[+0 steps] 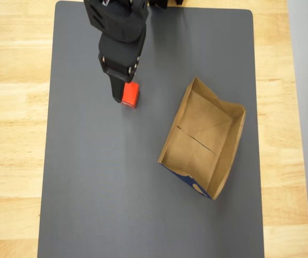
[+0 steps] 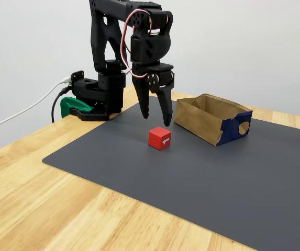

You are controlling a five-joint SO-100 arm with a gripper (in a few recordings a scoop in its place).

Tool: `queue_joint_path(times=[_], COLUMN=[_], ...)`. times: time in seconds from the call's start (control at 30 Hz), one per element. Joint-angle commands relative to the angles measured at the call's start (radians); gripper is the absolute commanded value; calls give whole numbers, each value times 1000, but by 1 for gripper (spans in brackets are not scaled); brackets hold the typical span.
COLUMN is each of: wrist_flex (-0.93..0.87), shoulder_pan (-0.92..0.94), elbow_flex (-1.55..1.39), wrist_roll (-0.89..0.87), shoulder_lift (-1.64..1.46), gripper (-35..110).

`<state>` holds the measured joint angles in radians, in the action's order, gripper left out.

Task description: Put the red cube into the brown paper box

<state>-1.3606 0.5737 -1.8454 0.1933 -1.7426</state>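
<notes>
Red cube (image 2: 159, 138) sits on the dark grey mat (image 2: 191, 172), well apart from the brown paper box (image 2: 211, 121), and the black gripper (image 2: 156, 120) hangs just above it with its jaws spread, holding nothing. Here's the worry: in the overhead view the cube (image 1: 130, 94) lies off to one side of the fingers rather than squarely between them, so a straight drop looks likely to land a fingertip on its top edge and knock it away, or pinch only a corner. A corner grip could let it twist out on the way over. The box walls are low and creased, and a sweeping arm could shove them. How high the fingertips stand is hard to judge, and the arm's body covers part of the cube from above.
</notes>
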Motion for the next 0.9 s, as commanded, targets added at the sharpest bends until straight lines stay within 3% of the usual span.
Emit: queue_joint_path(times=[0.0,0.73,0.87], wrist_flex=[46,118,118], shoulder_pan=[26,-48,-49], elbow_flex=[-17,-5,2], wrist_roll=[37,186,179], shoulder_lift=[15,207,210], gripper=[31,32,12])
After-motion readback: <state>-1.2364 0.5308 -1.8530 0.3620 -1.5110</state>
